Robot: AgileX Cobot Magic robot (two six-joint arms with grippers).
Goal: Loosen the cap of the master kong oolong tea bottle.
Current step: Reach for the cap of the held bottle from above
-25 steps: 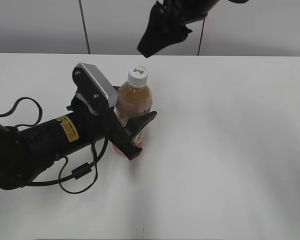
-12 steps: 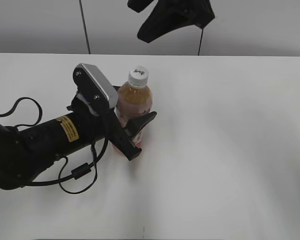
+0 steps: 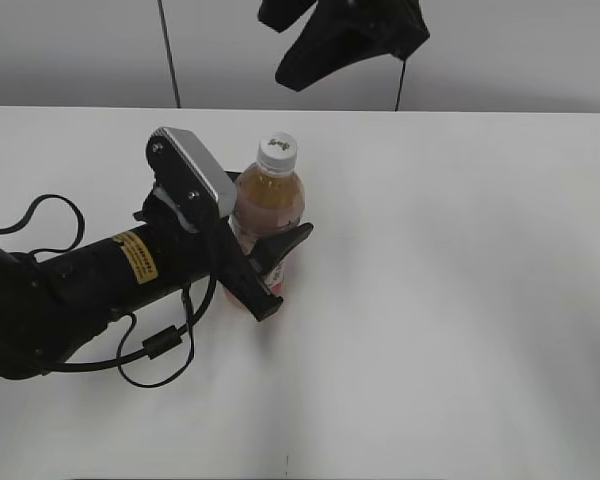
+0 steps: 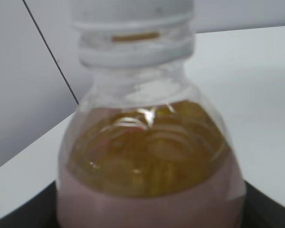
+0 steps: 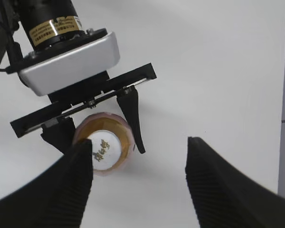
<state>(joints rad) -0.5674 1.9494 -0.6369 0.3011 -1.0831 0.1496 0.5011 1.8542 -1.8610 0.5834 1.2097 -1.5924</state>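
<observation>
Your left gripper (image 3: pixel 270 262) clamps the tall clear plastic master kong oolong tea bottle (image 3: pixel 267 215) of amber tea around its body, upright on the white table (image 3: pixel 450 300). Your right gripper (image 5: pixel 138 185) hangs spread wide, well above and off to one side of the small round white screw cap (image 5: pixel 104 151). Expect smooth, yielding walls; take the stiff ridged cap by its rim

White worktop (image 3: pixel 460 300), grey wall (image 3: pixel 70 50) behind.
Matte, evenly lit; wall meets far edge; dark vertical seam (image 3: pixel 168 50) toward far-left corner.
</observation>
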